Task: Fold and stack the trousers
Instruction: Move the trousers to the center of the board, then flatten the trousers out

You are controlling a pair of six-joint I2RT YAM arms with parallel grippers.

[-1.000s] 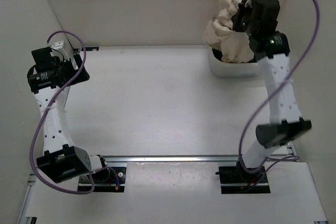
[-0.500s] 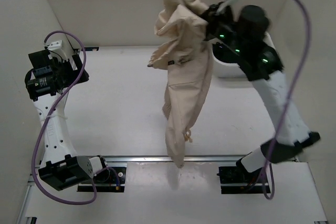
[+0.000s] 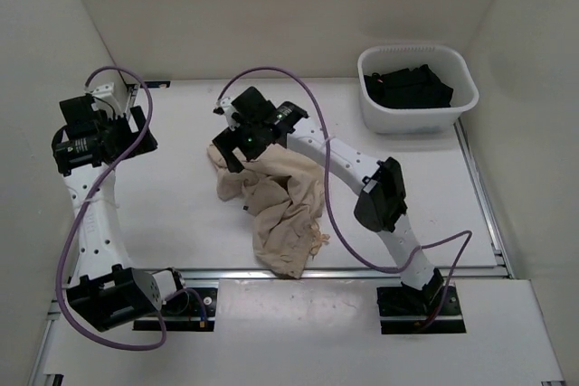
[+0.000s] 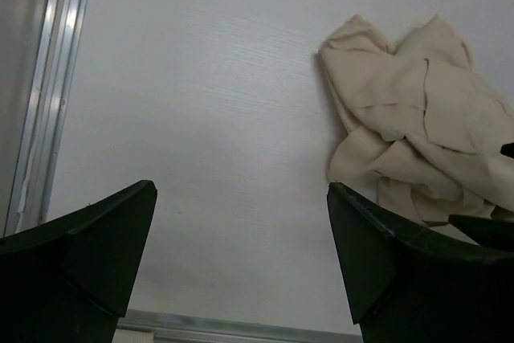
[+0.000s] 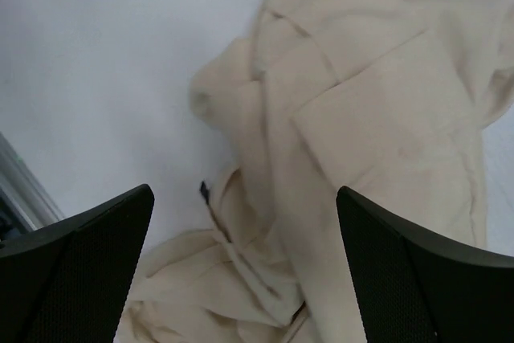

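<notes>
the trousers (image 3: 276, 210) lie crumpled midway on the bench (image 3: 434, 187), near end close to the front rail (image 3: 217, 271), bare surface open left and right. right jaws stand spread over the heap's far end, gripping nothing. left jaws, also apart, hang by the left edge. only the top view shows the white bin (image 3: 412, 121) of dark cloth (image 3: 407, 88) far right.

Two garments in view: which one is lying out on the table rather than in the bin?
The beige trousers, crumpled on the table below the open right gripper; the dark garment sits inside the white bin.
</notes>
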